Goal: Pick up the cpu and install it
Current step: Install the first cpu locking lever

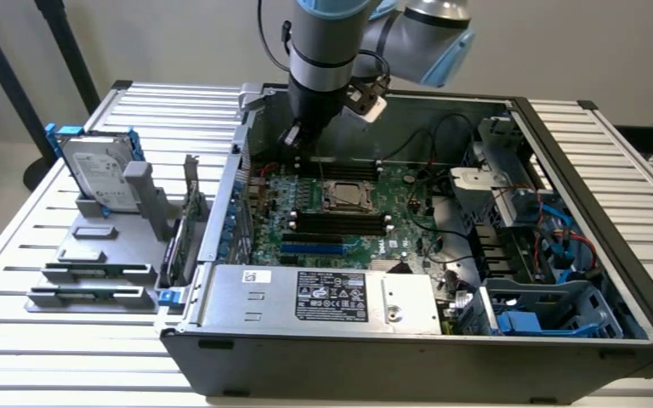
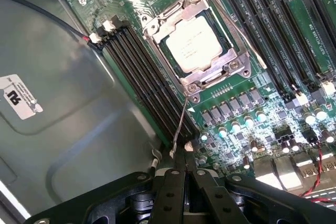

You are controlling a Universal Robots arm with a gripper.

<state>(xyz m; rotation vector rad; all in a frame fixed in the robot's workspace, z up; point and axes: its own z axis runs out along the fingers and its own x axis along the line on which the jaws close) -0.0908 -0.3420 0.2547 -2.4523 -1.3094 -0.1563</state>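
Gripper (image 2: 182, 157) was fully closed when I looked, its 2 fingers pressed together with nothing between them. From the exterior view it hung low inside the open case (image 1: 599, 161), over the far edge of the motherboard (image 1: 400, 225), near the case wall on the exterior view's left.

The cpu (image 2: 194, 43) lay flat in its socket in the middle of the motherboard, silver top up, framed by the metal bracket (image 2: 234, 65). A thin wire lever (image 2: 181, 121) ran from a corner of that bracket towards the gripper. Its free end sat right at the fingertips, and I couldn't tell whether they touched it. Black memory slots (image 2: 142, 77) ran along both sides of the socket. Gripper and cpu were near each other but apart.

Outside the case, on the table (image 1: 9, 255) at the exterior view's left, a hard drive (image 1: 94, 174) stood upright in a grey holder (image 1: 145, 200).
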